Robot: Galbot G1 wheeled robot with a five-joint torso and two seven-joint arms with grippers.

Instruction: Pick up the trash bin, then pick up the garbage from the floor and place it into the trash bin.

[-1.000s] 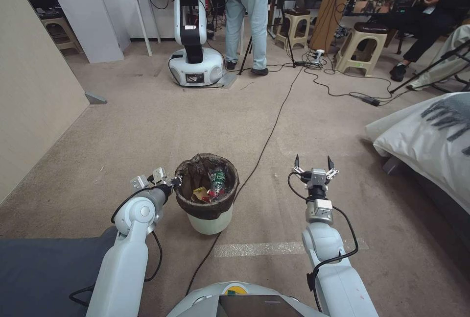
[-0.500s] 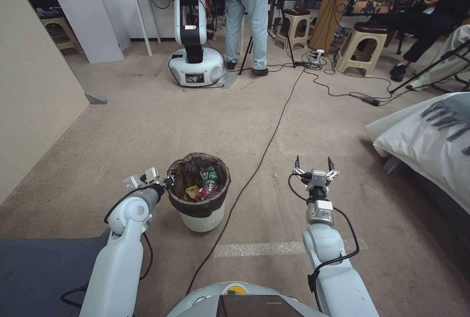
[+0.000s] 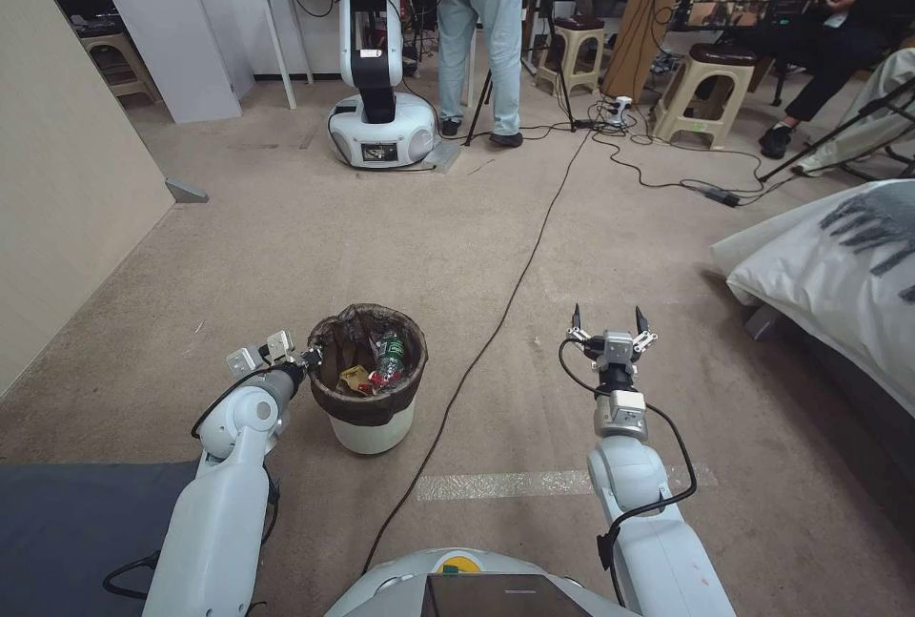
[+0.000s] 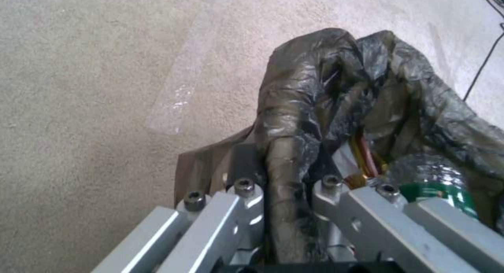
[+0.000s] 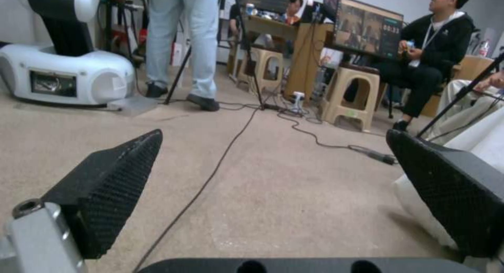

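The trash bin [image 3: 370, 424] is small, round and white, with a dark bag liner [image 3: 334, 386] over its rim, and stands on the carpet front left. My left gripper [image 3: 310, 358] is shut on the bin's left rim; in the left wrist view its jaws [image 4: 286, 194] pinch a fold of the liner [image 4: 336, 92]. Garbage lies inside the bin: a green-labelled bottle [image 3: 389, 357] [image 4: 436, 184] and yellow and red wrappers [image 3: 355, 380] [image 4: 362, 163]. My right gripper [image 3: 606, 319] hovers open over bare carpet to the bin's right, holding nothing, its fingertips [image 5: 110, 186] spread wide.
A black cable [image 3: 496, 331] runs across the carpet just right of the bin. A strip of clear tape [image 3: 515, 483] lies near my base. A white-covered bed [image 3: 839, 264] is on the right, a wall [image 3: 67, 169] on the left, another robot [image 3: 379, 121] ahead.
My left arm has drawn the bin leftward and a little nearer to me, still gripping its rim. The right arm has hardly moved.
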